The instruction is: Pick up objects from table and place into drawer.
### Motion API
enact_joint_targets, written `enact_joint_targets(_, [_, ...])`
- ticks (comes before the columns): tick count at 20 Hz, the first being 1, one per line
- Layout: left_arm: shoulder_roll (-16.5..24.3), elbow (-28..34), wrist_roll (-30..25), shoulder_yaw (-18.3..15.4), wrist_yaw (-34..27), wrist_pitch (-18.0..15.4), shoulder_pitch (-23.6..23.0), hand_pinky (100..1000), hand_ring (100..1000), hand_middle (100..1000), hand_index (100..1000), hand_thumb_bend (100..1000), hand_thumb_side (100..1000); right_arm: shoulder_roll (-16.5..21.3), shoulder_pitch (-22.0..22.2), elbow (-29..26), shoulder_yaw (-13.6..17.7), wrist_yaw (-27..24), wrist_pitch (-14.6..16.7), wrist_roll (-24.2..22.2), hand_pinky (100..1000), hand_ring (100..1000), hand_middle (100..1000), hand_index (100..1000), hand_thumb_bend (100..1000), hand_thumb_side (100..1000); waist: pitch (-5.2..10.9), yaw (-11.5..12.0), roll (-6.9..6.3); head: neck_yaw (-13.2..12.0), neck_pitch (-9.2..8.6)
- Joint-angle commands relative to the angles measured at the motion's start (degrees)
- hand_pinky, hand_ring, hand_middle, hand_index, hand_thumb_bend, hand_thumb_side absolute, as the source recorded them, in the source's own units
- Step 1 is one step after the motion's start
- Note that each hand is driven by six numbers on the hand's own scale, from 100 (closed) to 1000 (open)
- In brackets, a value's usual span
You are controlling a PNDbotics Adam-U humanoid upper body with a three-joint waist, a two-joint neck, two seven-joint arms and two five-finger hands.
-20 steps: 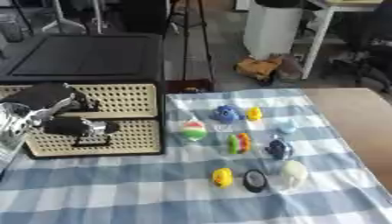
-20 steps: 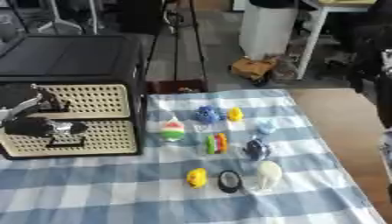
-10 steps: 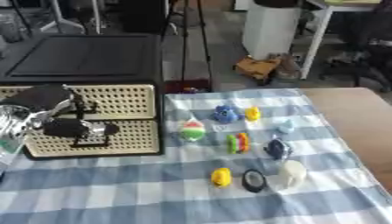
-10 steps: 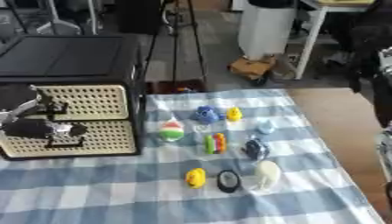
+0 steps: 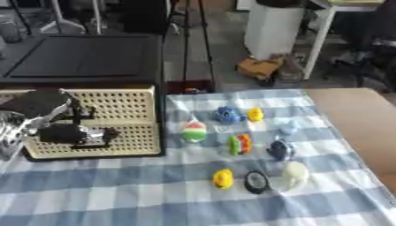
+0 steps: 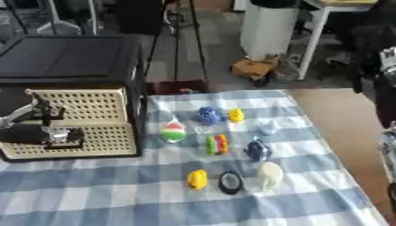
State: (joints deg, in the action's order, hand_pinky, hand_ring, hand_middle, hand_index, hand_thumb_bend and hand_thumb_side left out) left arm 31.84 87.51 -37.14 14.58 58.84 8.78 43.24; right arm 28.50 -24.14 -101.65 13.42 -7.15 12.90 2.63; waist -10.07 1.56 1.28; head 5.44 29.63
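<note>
A black cabinet (image 5: 85,57) with two cream perforated drawer fronts (image 5: 123,103) stands at the left; both drawers look closed. My left hand (image 5: 58,130) hovers in front of the lower drawer, its fingers (image 5: 89,134) stretched towards the right and the thumb raised, holding nothing I can see. On the checked cloth lie a blue toy (image 5: 226,114), a small yellow duck (image 5: 254,114), a red-white-green egg (image 5: 194,131), a rainbow piece (image 5: 240,144), a dark blue toy (image 5: 281,150), a yellow duck (image 5: 223,178), a black ring (image 5: 256,181) and a cream figure (image 5: 294,175). My right arm (image 6: 385,101) shows at the right edge.
The blue-and-white checked cloth (image 5: 116,194) covers the table, with bare wood (image 5: 356,119) to the right. A pale blue bit (image 5: 287,128) lies among the toys. Beyond the table are a white bin (image 5: 272,26), a brown object (image 5: 259,67) on the floor and table legs.
My left hand has barely moved in front of the drawers. The right arm shows more at the right edge. The toys lie where they were.
</note>
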Motion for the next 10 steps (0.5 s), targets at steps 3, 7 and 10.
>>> enact_joint_targets(3, [2.8,4.8,-1.3,-0.6,-1.3,0.1,-1.0,100,100,100,521,795,1000,1.3,-0.3,-0.4,0.6,-0.2,0.0,-0.1,105,317,348,715,265,818,0.87,0.2,0.0,0.4,0.26])
enact_joint_targets(7, [3.8,8.5,-1.8,-0.9,-1.6,0.7,-2.6,100,100,100,520,791,1000,1.3,-0.3,-0.4,0.7,-0.2,0.0,-0.1,105,317,348,716,264,818,0.95,0.3,-0.08,0.5,0.25])
enact_joint_targets(10, [4.6,10.8,-2.0,-1.2,-1.7,1.3,-4.2,100,100,100,520,789,1000,1.3,-0.2,-0.4,0.7,-0.2,-0.1,-0.1,105,317,348,716,264,817,1.0,0.4,-0.1,0.7,0.18])
